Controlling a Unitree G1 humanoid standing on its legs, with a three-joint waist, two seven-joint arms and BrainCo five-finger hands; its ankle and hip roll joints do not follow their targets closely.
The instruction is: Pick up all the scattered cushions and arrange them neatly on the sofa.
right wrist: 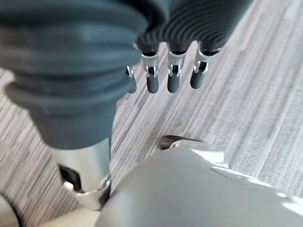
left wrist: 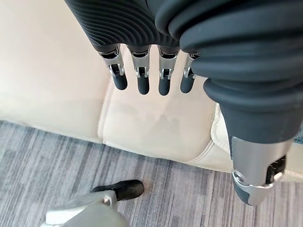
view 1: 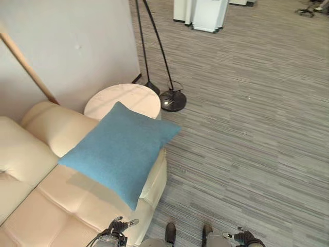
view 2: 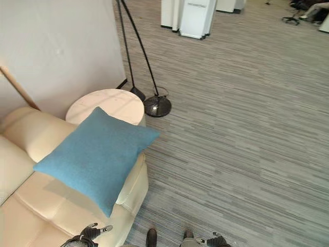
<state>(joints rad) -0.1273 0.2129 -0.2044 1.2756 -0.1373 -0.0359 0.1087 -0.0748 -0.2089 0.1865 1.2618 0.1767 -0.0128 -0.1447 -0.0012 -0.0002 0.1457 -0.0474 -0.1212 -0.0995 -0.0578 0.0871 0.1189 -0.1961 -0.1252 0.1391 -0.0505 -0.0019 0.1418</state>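
Note:
A blue square cushion [view 1: 121,149] lies tilted across the right armrest of the cream leather sofa [view 1: 56,206], one corner hanging past the armrest's outer side. My left hand [view 1: 117,228] hangs low at the bottom of the view, just before the sofa's front, fingers [left wrist: 140,78] straight and holding nothing. My right hand [view 1: 245,237] hangs at the bottom right over the carpet, its fingers [right wrist: 171,78] also straight and empty. Both hands are below and apart from the cushion.
A round white side table [view 1: 123,100] stands behind the armrest against the wall. Two black floor-lamp poles with round bases [view 1: 172,100] rise beside it. White furniture [view 1: 203,13] stands far back. Grey striped carpet [view 1: 247,128] spreads to the right.

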